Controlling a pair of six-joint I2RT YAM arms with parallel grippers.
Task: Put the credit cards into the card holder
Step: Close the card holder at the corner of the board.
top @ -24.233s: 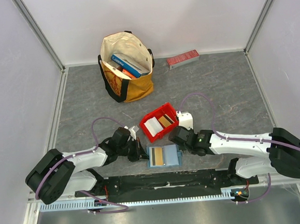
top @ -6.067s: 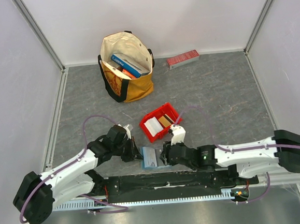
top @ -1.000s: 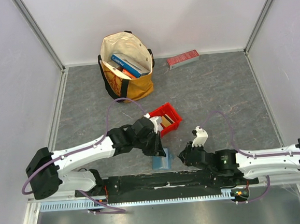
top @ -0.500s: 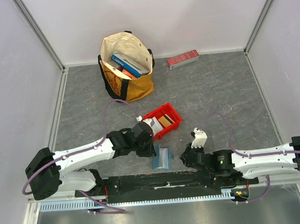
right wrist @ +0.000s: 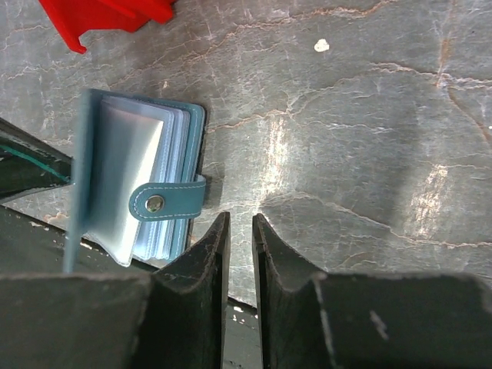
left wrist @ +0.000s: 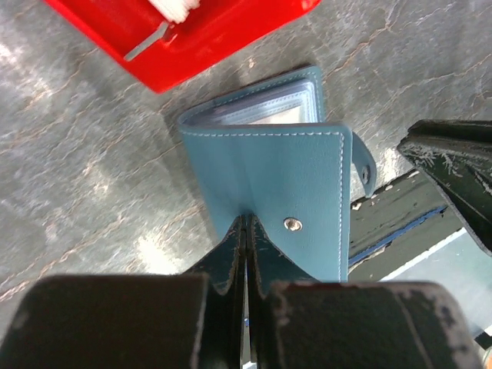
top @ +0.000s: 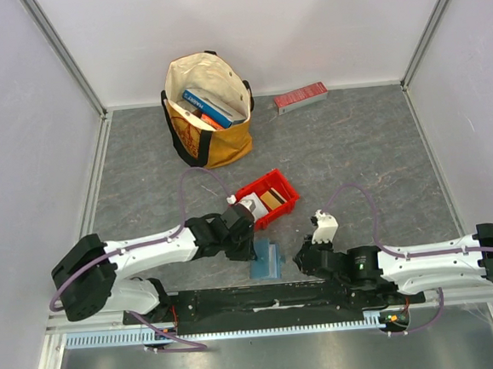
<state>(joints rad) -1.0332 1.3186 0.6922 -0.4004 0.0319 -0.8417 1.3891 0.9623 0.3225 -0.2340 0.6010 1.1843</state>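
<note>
The teal card holder (top: 268, 260) lies near the table's front edge, its cover (left wrist: 269, 184) half folded over the clear sleeves (right wrist: 131, 184); its snap tab (right wrist: 165, 201) sticks out to the right. My left gripper (top: 250, 246) is shut with its tips (left wrist: 246, 221) against the cover's outer face, and nothing shows between them. My right gripper (top: 300, 259) hovers just right of the holder, its jaws (right wrist: 240, 219) a narrow gap apart and empty. A white credit card (top: 250, 208) and a tan one (top: 272, 200) lie in the red bin (top: 282, 184).
The red bin (left wrist: 200, 42) sits directly behind the holder. A canvas tote bag (top: 208, 110) with books and a long red box (top: 300, 97) stand at the back. The black mounting rail (top: 272, 298) runs just in front of the holder. Walls close both sides.
My left gripper hardly moved and is shut, as before. The holder's cover now shows, half folded. My right gripper opened slightly and moved toward the front.
</note>
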